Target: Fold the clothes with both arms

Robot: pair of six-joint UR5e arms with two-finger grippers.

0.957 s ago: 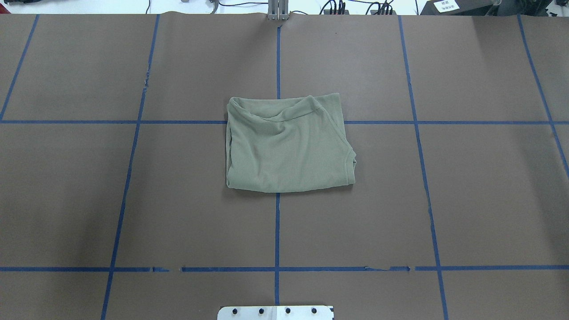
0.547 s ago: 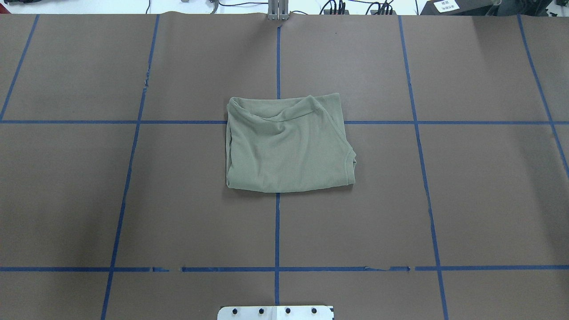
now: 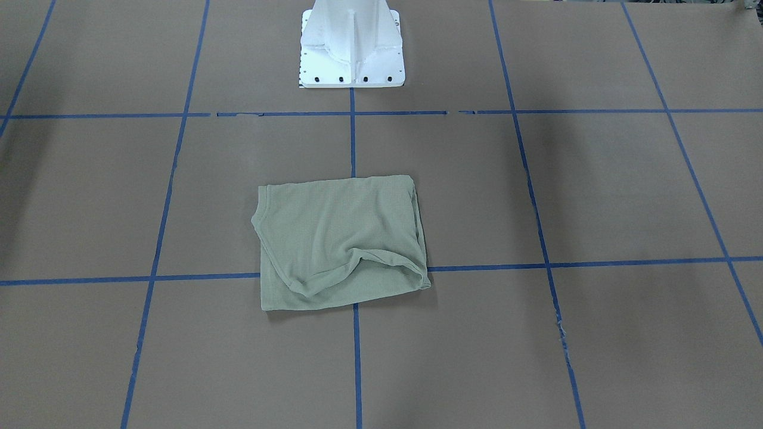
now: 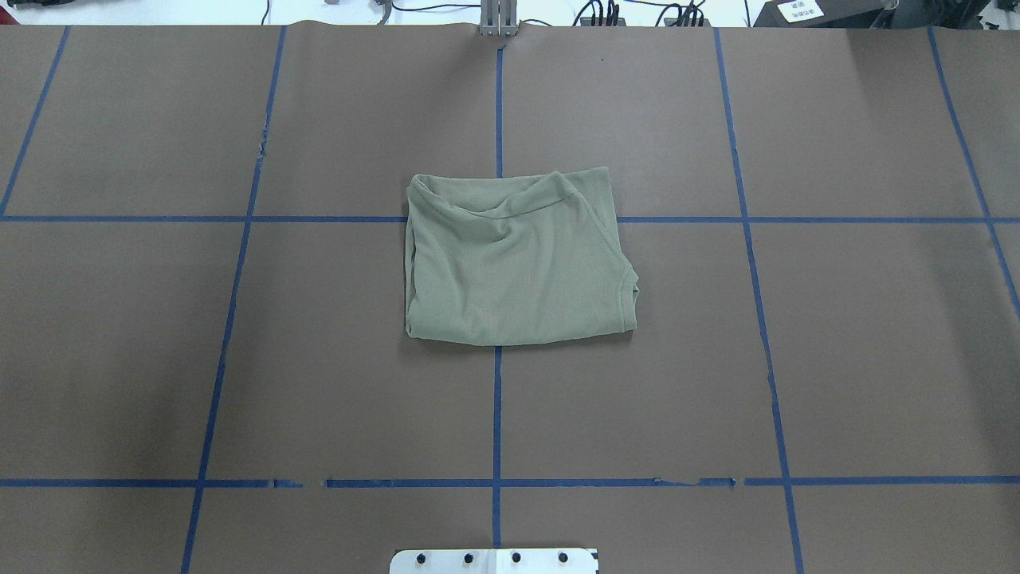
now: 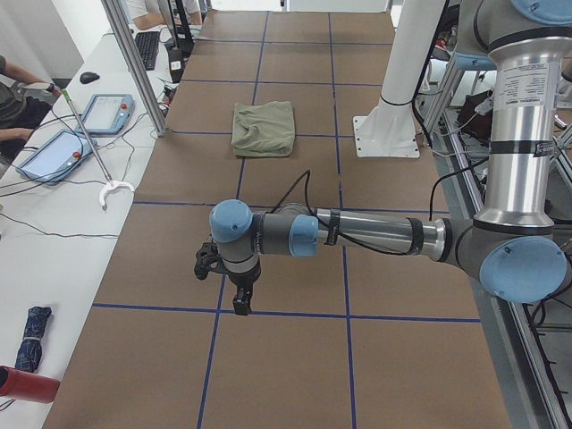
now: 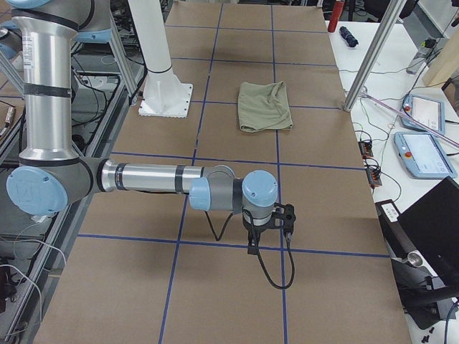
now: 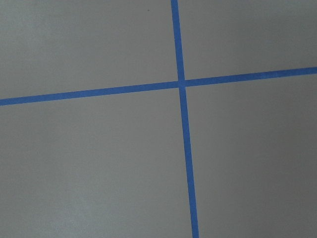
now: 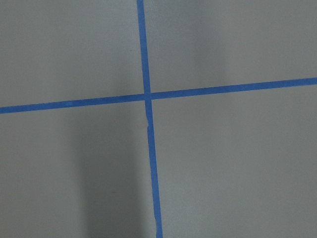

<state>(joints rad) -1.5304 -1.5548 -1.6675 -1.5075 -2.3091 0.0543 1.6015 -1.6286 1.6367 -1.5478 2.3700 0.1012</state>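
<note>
The sage-green shirt [image 4: 514, 263] lies folded into a compact rectangle at the table's middle, its round neck on the far side from the robot; it also shows in the front-facing view [image 3: 340, 241] and in both side views [image 5: 264, 127] [image 6: 265, 106]. Both arms are stretched out low over the table ends, far from the shirt. The left gripper [image 5: 239, 304] shows only in the exterior left view and the right gripper [image 6: 252, 249] only in the exterior right view; I cannot tell whether either is open or shut. Both wrist views show only brown table and crossing blue tape.
The white pedestal base [image 3: 350, 53] stands at the robot's edge of the brown table [image 4: 239, 359], which carries a blue tape grid. Side benches hold tablets [image 5: 105, 112] [image 6: 423, 154], cables and a metal post [image 5: 134, 63]. A seated person [image 5: 13, 98] is at one bench.
</note>
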